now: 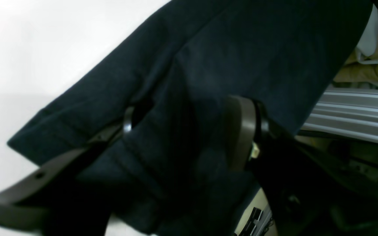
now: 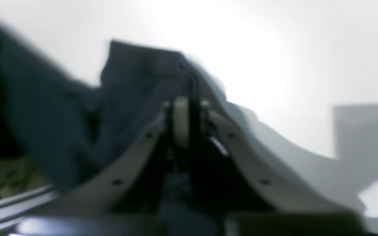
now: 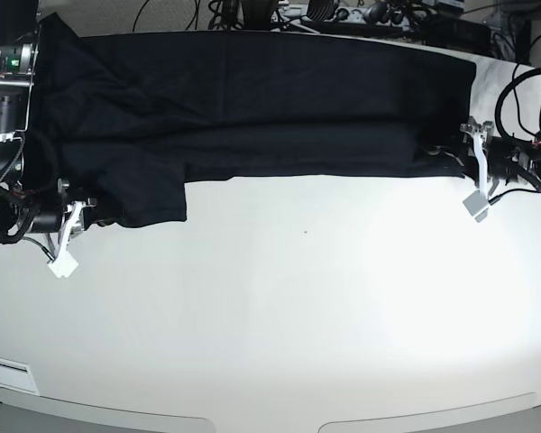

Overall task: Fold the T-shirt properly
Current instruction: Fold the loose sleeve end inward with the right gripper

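Bare white table (image 3: 279, 343) fills the lower part of the base view, nothing on it. Across the top of that view the T-shirt (image 3: 252, 108) lies stretched as a long dark band from the upper left corner to the upper right, with one sleeve flap hanging down at left centre. Progress, as a guess: a lengthwise fold looks in, since a doubled layer edge runs along the band, but the sleeve still sticks out and no crosswise folds are made, so most of the folding is left. At the left edge of the base view sits the right gripper (image 2: 189, 121); its wrist view, blurred, shows the two fingers brought together with a thin dark strip of shirt fabric pinched between them, so it reads as closed on the cloth. At the right edge sits the left gripper (image 1: 182, 131); its fingers (image 1: 241, 131) stand wide apart, spread around a bunch of shirt cloth, touching it, not clamped.
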{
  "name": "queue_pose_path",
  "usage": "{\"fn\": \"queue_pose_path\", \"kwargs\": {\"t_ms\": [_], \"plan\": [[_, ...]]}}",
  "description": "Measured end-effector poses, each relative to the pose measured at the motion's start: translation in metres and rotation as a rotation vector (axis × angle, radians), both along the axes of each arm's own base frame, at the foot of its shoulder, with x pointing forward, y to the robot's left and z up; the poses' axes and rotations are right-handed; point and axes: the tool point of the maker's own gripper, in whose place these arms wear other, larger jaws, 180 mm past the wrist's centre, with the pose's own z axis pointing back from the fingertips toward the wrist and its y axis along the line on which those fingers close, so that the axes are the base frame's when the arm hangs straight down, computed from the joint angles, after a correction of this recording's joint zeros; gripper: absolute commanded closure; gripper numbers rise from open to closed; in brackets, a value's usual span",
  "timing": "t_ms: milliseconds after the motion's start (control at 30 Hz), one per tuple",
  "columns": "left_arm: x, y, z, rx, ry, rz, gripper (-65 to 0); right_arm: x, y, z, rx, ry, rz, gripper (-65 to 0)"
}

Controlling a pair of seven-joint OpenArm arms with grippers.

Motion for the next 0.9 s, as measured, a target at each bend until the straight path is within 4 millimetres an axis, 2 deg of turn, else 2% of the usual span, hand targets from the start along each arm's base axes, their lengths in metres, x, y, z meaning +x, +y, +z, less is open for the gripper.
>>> {"fn": "queue_pose_path", "kwargs": {"t_ms": [100,233,367,533,667,800,900], "plan": [[0.0,0.0,0.0,-0.001,-0.001,0.001,-36.0,0.004,0.011,0.026,0.113,-0.044,0.017,0.0],[0.004,-0.001,0.001,-0.009,-0.018,0.013,-36.0,0.005,0.0,0.043,0.025,-0.108,0.062,0.0],[0.004,-0.001,0.001,-0.01,-0.019,0.015,-36.0,-0.007,0.014,0.069,-0.031,-0.219,0.167,0.0],[0.004,-0.001,0.001,-0.009,-0.019,0.015,-36.0,-0.065,0.041,0.067,-0.116,-0.249,0.358,0.0],[0.005,-0.001,0.002,-0.008,-0.021,0.015,-36.0,-0.103,0.059,0.083,-0.156,-0.312,0.5,0.0],[0.005,-0.001,0.002,-0.009,-0.021,0.015,-36.0,-0.145,0.065,0.08,-0.186,-0.277,0.605,0.0],[0.005,-0.001,0.002,-0.009,-0.021,0.015,-36.0,-0.167,0.068,0.074,-0.178,-0.238,0.64,0.0]]}}
